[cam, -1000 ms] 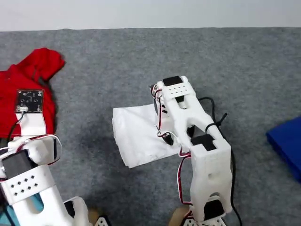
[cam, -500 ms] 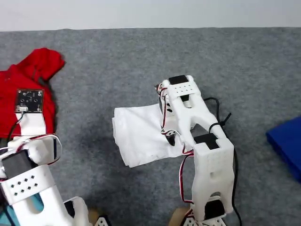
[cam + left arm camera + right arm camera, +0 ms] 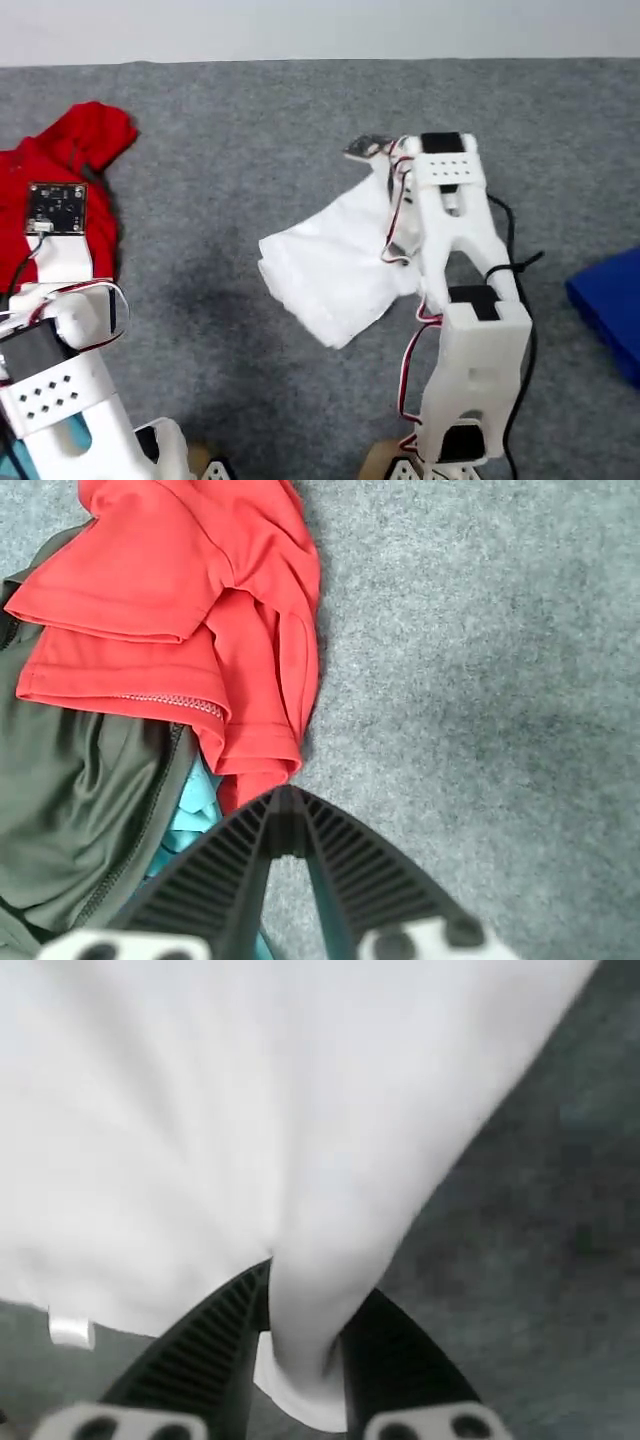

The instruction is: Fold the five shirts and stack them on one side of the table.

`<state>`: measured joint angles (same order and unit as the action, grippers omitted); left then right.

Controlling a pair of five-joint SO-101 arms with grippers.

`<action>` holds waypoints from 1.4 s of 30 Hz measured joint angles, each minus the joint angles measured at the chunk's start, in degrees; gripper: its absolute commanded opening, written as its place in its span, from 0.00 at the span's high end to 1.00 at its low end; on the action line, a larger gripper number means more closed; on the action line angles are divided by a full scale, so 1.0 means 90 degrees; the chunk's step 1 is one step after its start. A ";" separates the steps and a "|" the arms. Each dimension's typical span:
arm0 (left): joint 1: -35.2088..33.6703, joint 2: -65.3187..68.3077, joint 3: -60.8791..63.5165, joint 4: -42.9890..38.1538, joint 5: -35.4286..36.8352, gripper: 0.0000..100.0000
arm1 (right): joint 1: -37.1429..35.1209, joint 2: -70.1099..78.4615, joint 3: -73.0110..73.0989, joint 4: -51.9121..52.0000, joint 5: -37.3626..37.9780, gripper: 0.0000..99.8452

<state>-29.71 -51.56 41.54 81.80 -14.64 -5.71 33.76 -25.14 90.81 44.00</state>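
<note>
1. White shirt (image 3: 330,280) lies folded flat near the middle of the grey table (image 3: 230,110). Its right edge is lifted off the surface. That edge is pinched between the fingers of the right end effector (image 3: 308,1295), and cloth is seen bunched between them in the right wrist view.
2. The step in hand is judged to be the drawing of the folded shirt to the right and away. It would best be done with a firm pinch. The edge should be carried low over the table and set down flat so that the shirt stays folded. A high lift would likely open the shirt and spoil the fold.
3. The left end effector (image 3: 287,805) is pressed together on nothing. It hangs over bare table just beside the pile of clothes at the left edge. It is judged that it could be brought over to guide the cloth while the shirt is moved.
4. Two arms are counted, and five garments, one of each colour:
   - One white, in the middle.
   - One blue shirt (image 3: 610,300), at the right edge and partly cut off.
   - One teal garment (image 3: 195,815), in the left pile.
   - One dark olive garment (image 3: 80,800), beside the teal one.
   - One red shirt (image 3: 60,160), draped on top of that pile and reaching farthest.
</note>
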 measured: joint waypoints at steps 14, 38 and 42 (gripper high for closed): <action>0.0000 0.0000 0.0000 0.0000 0.0000 1.00 | -0.0166 0.1934 -0.2823 -0.0860 0.1856 0.89; 0.0000 0.0000 0.0000 0.0000 0.0000 1.00 | 0.0479 0.2110 -0.6115 0.1074 -0.3126 0.89; 0.0000 0.0000 0.0000 0.0000 0.0000 1.00 | 0.0430 0.1944 -0.5822 0.1074 -0.4063 0.97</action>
<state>-29.71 -51.56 41.54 81.80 -14.64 -1.85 51.25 -77.54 100.48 7.43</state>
